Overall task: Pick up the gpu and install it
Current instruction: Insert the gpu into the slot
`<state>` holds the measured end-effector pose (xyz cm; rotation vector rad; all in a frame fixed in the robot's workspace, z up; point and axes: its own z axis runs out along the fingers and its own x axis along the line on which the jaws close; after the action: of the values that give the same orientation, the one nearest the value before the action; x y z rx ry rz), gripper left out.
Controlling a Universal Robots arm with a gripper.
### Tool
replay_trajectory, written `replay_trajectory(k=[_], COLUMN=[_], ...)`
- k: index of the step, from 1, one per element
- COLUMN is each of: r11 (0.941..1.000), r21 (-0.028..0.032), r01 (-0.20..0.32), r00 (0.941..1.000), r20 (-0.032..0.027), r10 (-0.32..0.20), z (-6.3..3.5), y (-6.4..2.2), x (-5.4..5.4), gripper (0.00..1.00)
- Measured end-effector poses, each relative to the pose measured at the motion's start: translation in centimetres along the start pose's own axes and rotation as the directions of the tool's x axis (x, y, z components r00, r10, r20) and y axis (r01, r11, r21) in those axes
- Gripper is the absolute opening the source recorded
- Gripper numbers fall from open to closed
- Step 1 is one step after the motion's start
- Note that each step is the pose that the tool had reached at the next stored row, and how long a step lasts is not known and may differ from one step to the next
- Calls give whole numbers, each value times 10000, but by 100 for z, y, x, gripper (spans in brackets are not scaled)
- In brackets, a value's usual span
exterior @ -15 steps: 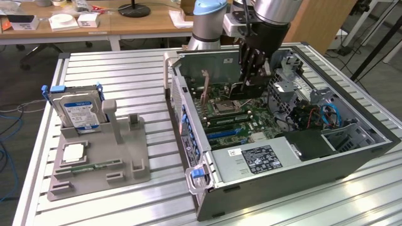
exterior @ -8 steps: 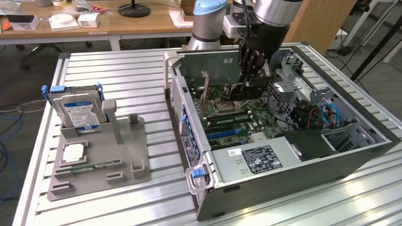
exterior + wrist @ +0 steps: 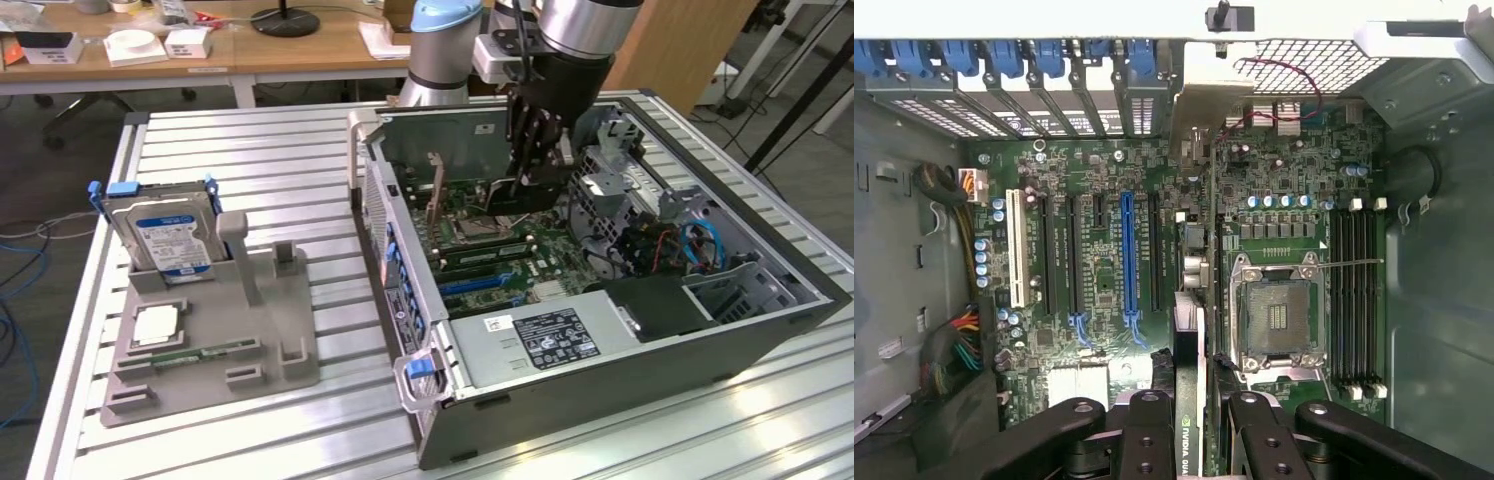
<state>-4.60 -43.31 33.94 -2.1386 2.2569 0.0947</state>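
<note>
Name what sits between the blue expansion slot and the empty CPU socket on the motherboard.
In the wrist view, the gpu, held edge-on in the hand, stands between the blue slot and the CPU socket.

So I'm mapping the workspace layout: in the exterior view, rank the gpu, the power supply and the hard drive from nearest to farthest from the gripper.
1. gpu: held upright in the gripper, inside the case.
2. power supply: at the case's near end.
3. hard drive: standing in the grey holder at the exterior view's left, outside the case.
</note>
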Motion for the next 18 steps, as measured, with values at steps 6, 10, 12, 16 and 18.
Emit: replay_trajectory(k=[6,10,12,16,18], r11=[10000,10000,10000,10000,10000], r21=[1,1,0,0,0], r01=[0,0,0,0,0], r00=[10000,10000,10000,10000,10000], r20=[3,2,2,2,2], r10=[0,0,0,0,0], z=[4,16,23,31,31], y=[0,0,-1,-1,-1], x=[0,1,1,2,2], gripper=[26,26,26,26,26])
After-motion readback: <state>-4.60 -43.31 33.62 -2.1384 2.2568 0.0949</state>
